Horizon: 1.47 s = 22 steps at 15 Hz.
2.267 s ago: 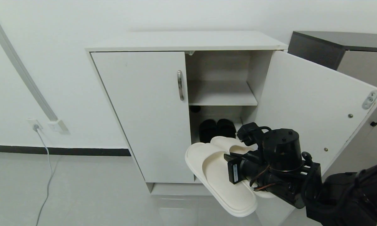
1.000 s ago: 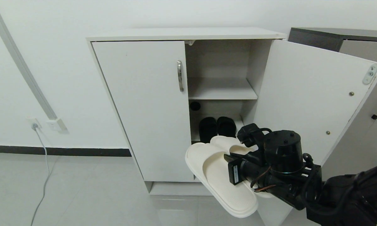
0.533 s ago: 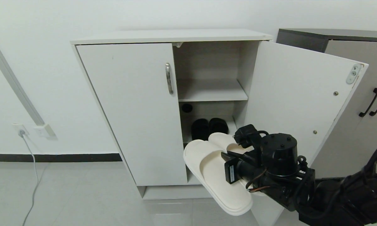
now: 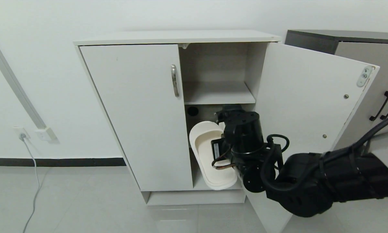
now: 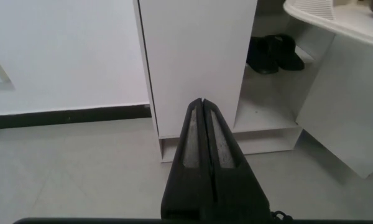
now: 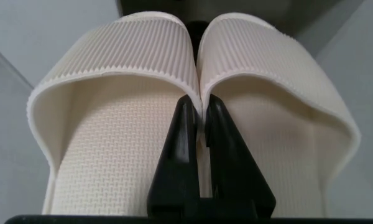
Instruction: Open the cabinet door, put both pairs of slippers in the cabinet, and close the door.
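Right pincer (image 6: 197, 109), clamped on white slippers (image 4: 207, 149), held in front of cabinet (image 4: 129, 97) lower bay; put them inside next. Left pincer (image 5: 202, 112) together, empty.

- Covered in the head view by the black right arm (image 4: 310, 181): most of the farther one of the cream ribbed foam slippers (image 4: 207, 145), and the black fingers (image 6: 181, 149) clamped on the pair.
- Blocked by that arm too: the back of the lower shelf in the white two-door cabinet (image 4: 132, 113), and part of its open white door (image 4: 307, 94).
- Cut off at the right wrist view's lower edge: the heels of the cream pair.
- Cropped by the left wrist view's edge: all but a strip of cream sole.
- Too small there for detail: black slippers (image 5: 270, 53).
- Cut by the head view's right edge: dark grey cupboard (image 4: 359, 45).
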{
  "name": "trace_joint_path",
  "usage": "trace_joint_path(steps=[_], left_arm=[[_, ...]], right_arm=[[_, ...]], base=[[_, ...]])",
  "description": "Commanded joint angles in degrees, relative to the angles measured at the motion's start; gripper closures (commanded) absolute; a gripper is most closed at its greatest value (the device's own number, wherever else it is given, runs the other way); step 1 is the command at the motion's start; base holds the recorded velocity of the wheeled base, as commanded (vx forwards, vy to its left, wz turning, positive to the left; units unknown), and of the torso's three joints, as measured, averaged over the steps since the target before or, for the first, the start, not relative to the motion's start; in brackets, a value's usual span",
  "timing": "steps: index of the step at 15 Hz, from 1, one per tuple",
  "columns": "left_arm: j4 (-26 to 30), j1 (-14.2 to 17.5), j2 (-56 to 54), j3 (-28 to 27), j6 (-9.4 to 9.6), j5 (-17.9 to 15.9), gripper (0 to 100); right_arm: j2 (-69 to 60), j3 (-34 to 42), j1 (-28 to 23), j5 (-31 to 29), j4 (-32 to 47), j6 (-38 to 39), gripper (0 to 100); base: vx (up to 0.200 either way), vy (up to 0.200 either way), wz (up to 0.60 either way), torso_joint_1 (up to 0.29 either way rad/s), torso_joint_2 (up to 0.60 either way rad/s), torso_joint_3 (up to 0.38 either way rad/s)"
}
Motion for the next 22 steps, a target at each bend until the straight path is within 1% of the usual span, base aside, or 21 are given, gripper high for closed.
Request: trace_joint_path(steps=[1, 2, 3, 4, 5, 8, 9, 10, 11, 14, 16, 17, 22], left_arm=[[0.0, 0.0, 0.0, 0.0, -0.07, 0.0, 100], [0.0, 0.0, 0.0, 0.0, -0.07, 0.0, 100], [0.0, 0.0, 0.0, 0.0, -0.07, 0.0, 100], [0.0, 0.0, 0.0, 0.0, -0.25, 0.0, 100], [0.0, 0.0, 0.0, 0.0, -0.34, 0.1, 100], [0.0, 0.0, 0.0, 0.0, -0.25, 0.0, 100], [0.0, 0.1, 0.0, 0.0, -0.25, 0.1, 100], [0.0, 0.1, 0.0, 0.0, -0.25, 0.1, 100], [0.0, 0.0, 0.0, 0.0, -0.25, 0.1, 100], [0.0, 0.0, 0.0, 0.0, -0.25, 0.1, 100], [0.0, 0.0, 0.0, 0.0, -0.25, 0.1, 100], [0.0, 0.0, 0.0, 0.0, -0.25, 0.1, 100], [0.0, 0.1, 0.0, 0.0, -0.16, 0.1, 100]], right_arm=[[-0.5, -11.5, 0.6, -3.0, 11.3, 1.9, 100], [-0.4, -15.4, 0.7, -4.4, 15.3, 3.1, 100], [0.0, -18.4, 0.7, -6.2, 17.4, 3.5, 100], [0.2, -19.4, 0.7, -7.0, 17.7, 3.5, 100], [0.2, -19.5, 0.7, -7.1, 17.6, 3.4, 100], [-0.2, -19.6, 0.5, -7.5, 17.5, 3.4, 100], [-0.4, -19.8, 0.4, -8.4, 17.7, 3.4, 100], [-0.4, -19.8, -0.1, -11.0, 17.7, 3.4, 100], [-0.5, -19.8, -0.3, -12.0, 17.7, 3.4, 100], [-0.6, -19.5, -0.7, -11.4, 17.4, 3.4, 100], [-0.6, -19.5, -0.8, -7.5, 17.3, 3.1, 100], [-0.3, -19.9, -1.2, -6.9, 17.3, 3.1, 100], [0.7, -19.9, -2.4, -6.9, 17.1, 3.2, 100]], base=[[0.0, 0.0, 0.0, 0.0, 0.0, 0.0], [0.0, 0.0, 0.0, 0.0, 0.0, 0.0], [0.0, 0.0, 0.0, 0.0, 0.0, 0.0], [0.0, 0.0, 0.0, 0.0, 0.0, 0.0], [0.0, 0.0, 0.0, 0.0, 0.0, 0.0], [0.0, 0.2, 0.0, 0.001, 0.0, 0.002], [0.0, 0.2, 0.0, 0.007, 0.0, 0.007], [0.0, 0.0, 0.0, 0.0, 0.0, 0.0], [0.0, 0.0, 0.0, 0.0, 0.0, 0.0], [0.0, 0.0, 0.0, 0.0, 0.0, 0.0], [0.0, 0.0, 0.0, 0.0, 0.0, 0.0], [0.0, 0.0, 0.0, 0.0, 0.0, 0.0], [0.0, 0.0, 0.0, 0.0, 0.0, 0.0]])
